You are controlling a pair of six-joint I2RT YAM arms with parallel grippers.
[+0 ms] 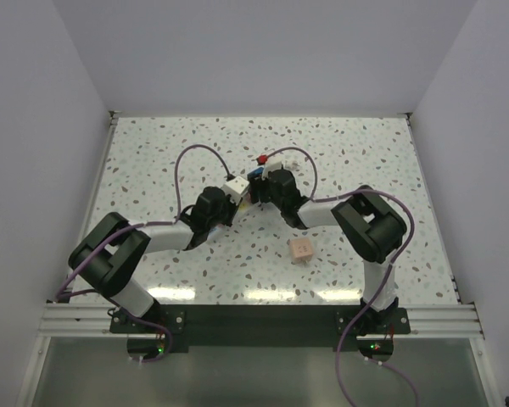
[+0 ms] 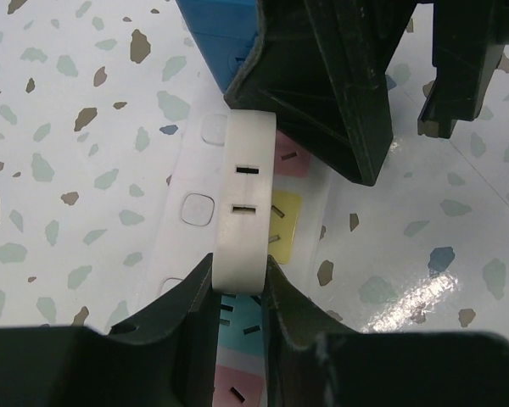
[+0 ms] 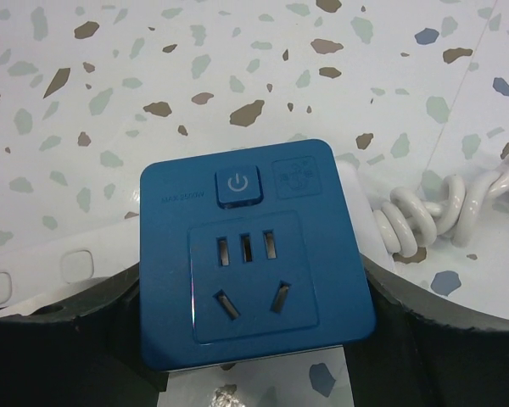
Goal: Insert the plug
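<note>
Evidently, misalignment is the risk: the left gripper [image 2: 237, 292] clamps the white plug at mid-table, and the right gripper [image 3: 254, 292] grips the blue adapter [image 3: 250, 212] just beside it; a tilted push could twist either loose.

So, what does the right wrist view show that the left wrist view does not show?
Only right wrist: the blue socket block's front face, with its power button and pin holes, and a coiled white cable. Only left wrist: a white piece's slotted edge, with the left gripper jaws shut on it. Both: the blue block and the speckled table.
</note>
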